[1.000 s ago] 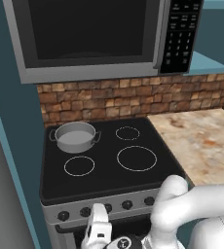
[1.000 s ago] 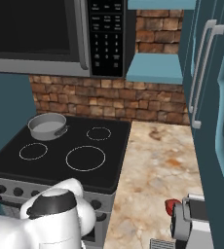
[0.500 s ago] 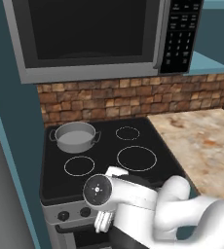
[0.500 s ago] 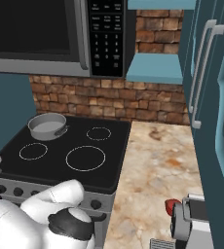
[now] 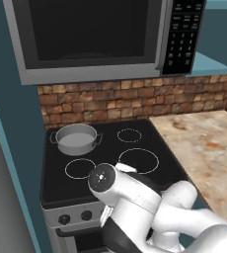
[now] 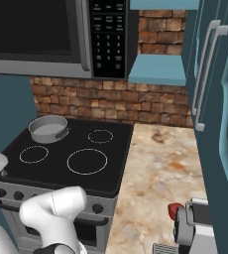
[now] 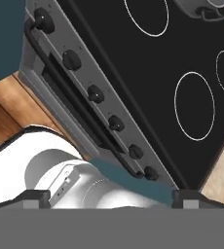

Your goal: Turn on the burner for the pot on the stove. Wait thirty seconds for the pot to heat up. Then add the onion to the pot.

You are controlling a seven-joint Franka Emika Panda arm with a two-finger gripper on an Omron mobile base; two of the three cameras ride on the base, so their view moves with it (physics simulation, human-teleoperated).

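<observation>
1. A brick-backed kitchen wall runs behind the stove (image 5: 110, 163), microwave (image 5: 95, 39) above.
2. The gripper (image 7: 106, 194) has its fingers spread wide, holding nothing, looking across the knob row (image 7: 102, 97).
3. The pot (image 5: 76, 139) sits far beyond the fingertips, on the rear burner.
4. The onion (image 6: 174, 210) lies on the counter (image 6: 160, 163).

Microwave (image 5: 93, 37) above brick backsplash (image 6: 111, 101), speckled counter (image 6: 160, 173)

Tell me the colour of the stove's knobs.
Black knobs on the stove's grey steel front, clearest in the hand view.
</observation>
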